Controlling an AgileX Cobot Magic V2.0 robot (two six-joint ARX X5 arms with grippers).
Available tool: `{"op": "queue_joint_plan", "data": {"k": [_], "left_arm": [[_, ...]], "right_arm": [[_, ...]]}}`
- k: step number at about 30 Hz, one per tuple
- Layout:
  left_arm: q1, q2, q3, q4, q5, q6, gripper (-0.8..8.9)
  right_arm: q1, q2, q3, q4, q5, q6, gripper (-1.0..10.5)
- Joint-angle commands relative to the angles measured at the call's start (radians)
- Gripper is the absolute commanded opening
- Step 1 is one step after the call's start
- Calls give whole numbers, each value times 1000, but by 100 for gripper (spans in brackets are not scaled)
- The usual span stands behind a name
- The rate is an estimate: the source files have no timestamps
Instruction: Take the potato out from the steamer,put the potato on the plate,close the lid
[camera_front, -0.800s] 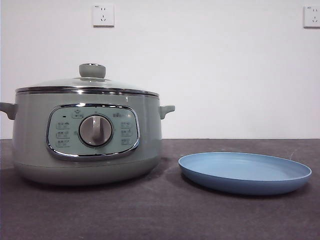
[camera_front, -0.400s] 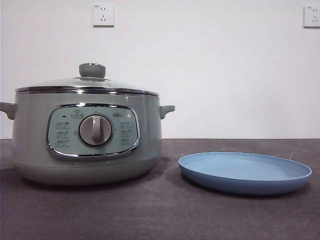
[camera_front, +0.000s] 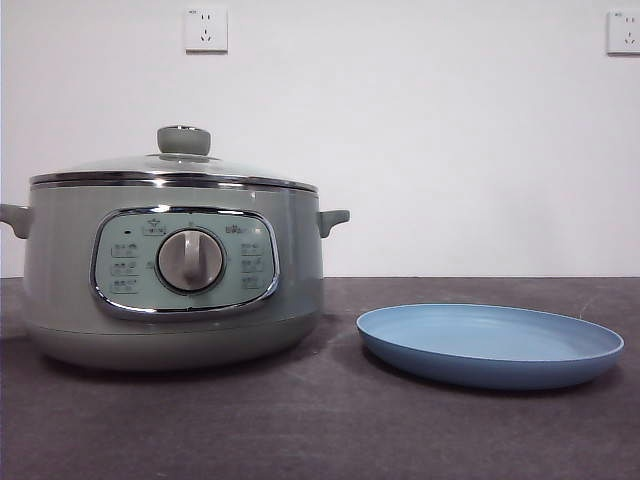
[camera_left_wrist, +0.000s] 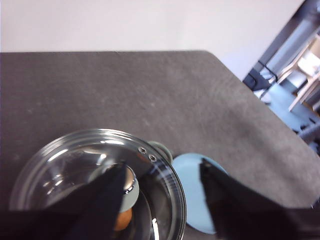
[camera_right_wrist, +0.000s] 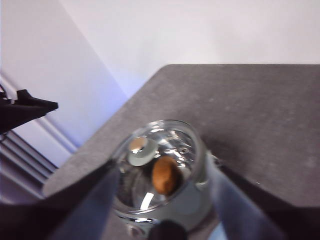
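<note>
The sage-green steamer (camera_front: 170, 270) stands at the left of the table with its glass lid (camera_front: 170, 168) shut on it, knob (camera_front: 184, 140) on top. The light-blue plate (camera_front: 490, 345) lies empty to its right. The potato is hidden in the front view. It shows through the glass in the right wrist view (camera_right_wrist: 166, 176) and as an orange patch in the left wrist view (camera_left_wrist: 123, 219). My left gripper (camera_left_wrist: 162, 167) is open, high above the lid (camera_left_wrist: 75, 165) and the plate (camera_left_wrist: 192, 195). My right gripper (camera_right_wrist: 161, 167) is open, high above the steamer (camera_right_wrist: 185, 205). Neither shows in the front view.
The dark grey table top (camera_front: 320, 430) runs back to a white wall with two sockets (camera_front: 206, 30). The left wrist view shows the table's corner (camera_left_wrist: 210, 52) with furniture beyond the edge.
</note>
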Motion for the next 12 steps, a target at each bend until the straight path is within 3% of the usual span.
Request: {"op": "queue_joint_plan", "data": {"k": [1,6,12], "left_arm": [[-34,37,-1,2,-24,57,468],[-131,101,-1,4,-219,80,468],[-238,198,-1,23,-400,99,467]], "right_arm": [[34,6,1,2,79,-31,599],[95,6,1,2,206,-43,598],[159,6,1,-13,270,-59,598]]}}
